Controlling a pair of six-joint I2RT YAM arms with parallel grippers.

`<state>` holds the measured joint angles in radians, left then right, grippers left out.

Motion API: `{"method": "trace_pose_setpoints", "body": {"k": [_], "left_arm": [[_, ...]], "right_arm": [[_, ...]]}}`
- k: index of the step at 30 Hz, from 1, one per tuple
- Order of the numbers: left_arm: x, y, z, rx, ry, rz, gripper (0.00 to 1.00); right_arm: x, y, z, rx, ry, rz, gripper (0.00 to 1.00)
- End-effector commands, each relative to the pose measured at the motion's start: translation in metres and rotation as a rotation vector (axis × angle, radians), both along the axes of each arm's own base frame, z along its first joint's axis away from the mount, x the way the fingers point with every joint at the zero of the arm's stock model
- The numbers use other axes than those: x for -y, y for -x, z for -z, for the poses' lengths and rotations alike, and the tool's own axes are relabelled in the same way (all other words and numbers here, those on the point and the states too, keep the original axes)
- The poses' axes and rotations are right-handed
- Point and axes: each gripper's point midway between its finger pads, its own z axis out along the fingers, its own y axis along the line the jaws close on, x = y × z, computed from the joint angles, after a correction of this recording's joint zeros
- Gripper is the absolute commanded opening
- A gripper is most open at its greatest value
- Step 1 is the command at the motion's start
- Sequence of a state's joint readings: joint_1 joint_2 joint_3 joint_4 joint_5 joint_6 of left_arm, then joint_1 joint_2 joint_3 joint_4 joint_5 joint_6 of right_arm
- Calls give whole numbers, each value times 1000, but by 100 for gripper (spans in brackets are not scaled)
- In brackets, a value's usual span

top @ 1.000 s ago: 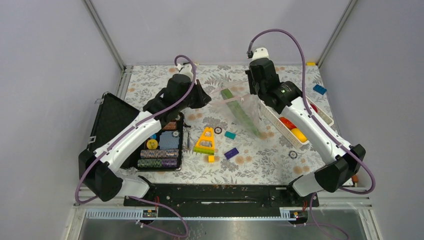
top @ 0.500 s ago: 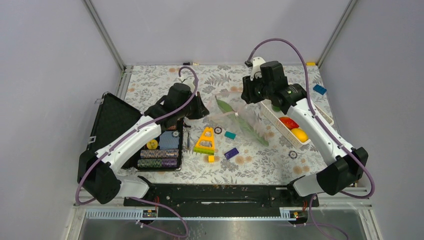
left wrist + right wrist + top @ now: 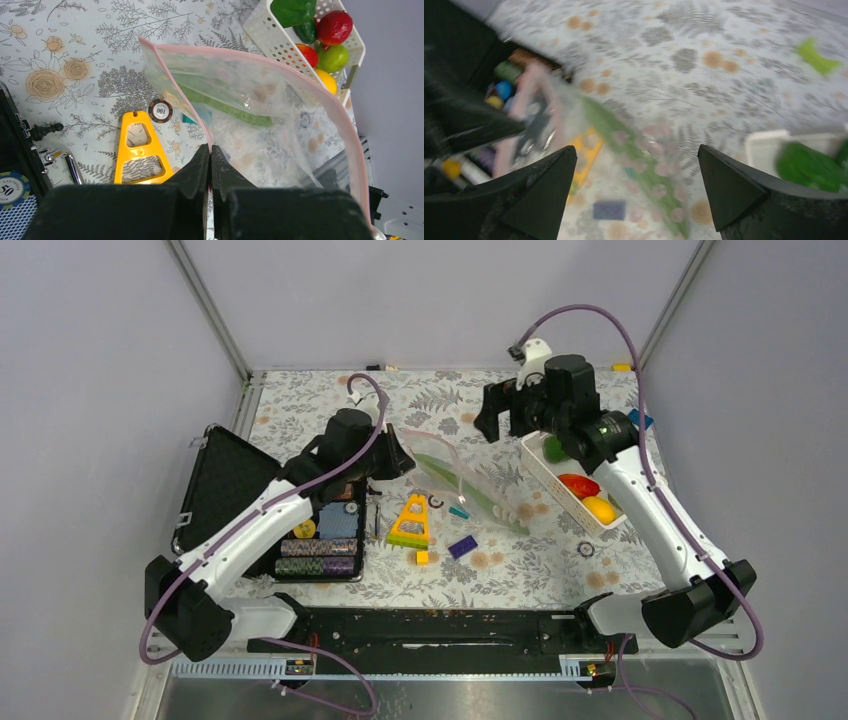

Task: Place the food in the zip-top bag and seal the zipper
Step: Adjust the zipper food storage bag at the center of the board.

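I've got left claw (image 3: 210, 150) clamped on the unsealed bag (image 3: 260, 115) zipper (image 3: 170, 80), cucumber (image 3: 225, 105) inside, other fruit (image 3: 335, 27) in the basket (image 3: 260, 30) beside the bag, right claw (image 3: 636, 150) wide, empty.

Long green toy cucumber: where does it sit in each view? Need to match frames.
Top external: the long green plastic cucumber lies at centre, slanting inside the clear zip-top bag.
Left wrist: upper middle, seen through the bag's film.
Right wrist: a blurred green strip running down-right through the centre.
Shared landmark: the white slotted plastic basket, right of the cucumber in every view.
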<state>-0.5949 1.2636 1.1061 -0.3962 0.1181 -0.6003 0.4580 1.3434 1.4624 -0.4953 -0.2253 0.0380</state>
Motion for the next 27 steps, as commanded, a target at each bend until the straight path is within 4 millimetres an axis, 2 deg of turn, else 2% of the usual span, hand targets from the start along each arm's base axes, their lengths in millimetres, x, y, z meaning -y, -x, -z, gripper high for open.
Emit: {"method": "trace_pose_setpoints", "body": {"k": [1, 3, 5, 9, 11, 13, 15, 19, 22, 25, 27], "left_arm": [[-4, 2, -34, 93, 49, -16, 0], [-6, 4, -38, 108, 52, -19, 0], [-8, 5, -42, 119, 52, -21, 0], [-11, 7, -50, 131, 45, -27, 0], [-13, 5, -60, 148, 41, -33, 0], [-16, -1, -76, 171, 16, -53, 0], [-20, -9, -98, 202, -32, -61, 0], [-30, -33, -157, 306, -156, -88, 0], [-32, -49, -187, 383, -234, -77, 0], [-22, -61, -189, 382, -313, -6, 0], [-7, -71, -166, 341, -370, 68, 0]], "right_arm": [[86, -40, 8, -69, 88, 446, 100], [126, -53, 24, -128, 133, 629, 100], [154, -63, 44, -177, 178, 737, 100], [186, -83, 81, -270, 250, 817, 100], [197, -90, 95, -328, 262, 855, 100], [202, -94, 105, -379, 257, 869, 100], [204, -95, 108, -390, 245, 878, 100], [210, -90, 98, -358, 223, 899, 100], [211, -79, 92, -341, 202, 900, 100], [207, -64, 98, -354, 184, 880, 100], [207, -56, 105, -358, 183, 877, 100]]}}
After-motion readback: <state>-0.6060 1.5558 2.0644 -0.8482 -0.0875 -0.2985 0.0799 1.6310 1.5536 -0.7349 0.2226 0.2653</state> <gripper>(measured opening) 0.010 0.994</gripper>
